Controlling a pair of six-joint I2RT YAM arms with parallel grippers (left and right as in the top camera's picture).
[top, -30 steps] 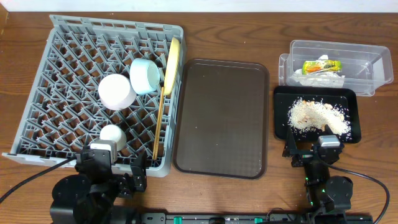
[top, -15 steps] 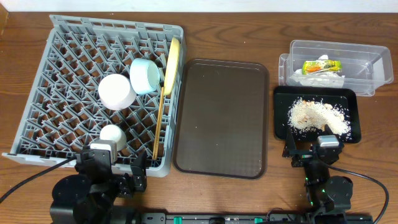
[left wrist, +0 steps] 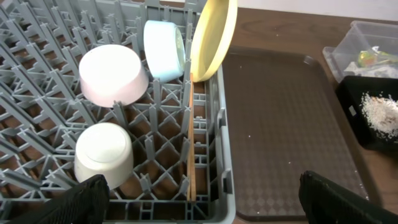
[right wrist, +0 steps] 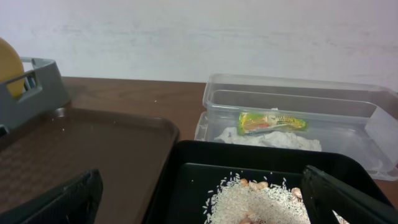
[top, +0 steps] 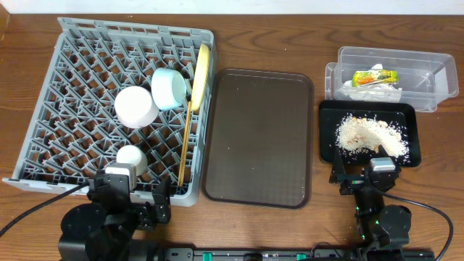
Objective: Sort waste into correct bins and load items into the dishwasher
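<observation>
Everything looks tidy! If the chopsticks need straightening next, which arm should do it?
Probably the left. The chopsticks lie in the grey rack, right in front of the left arm. The right arm sits by the black tray, beyond the brown tray.

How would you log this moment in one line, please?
dishes in rack; wrapper in clear tub; rice scraps on black tray; left hand open; right hand open

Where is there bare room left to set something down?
The brown serving tray, between grey rack and black tray, lies bare; so does the rack's left half. Crowded: the rack's right side, with blue bowl, plate, chopsticks.
</observation>
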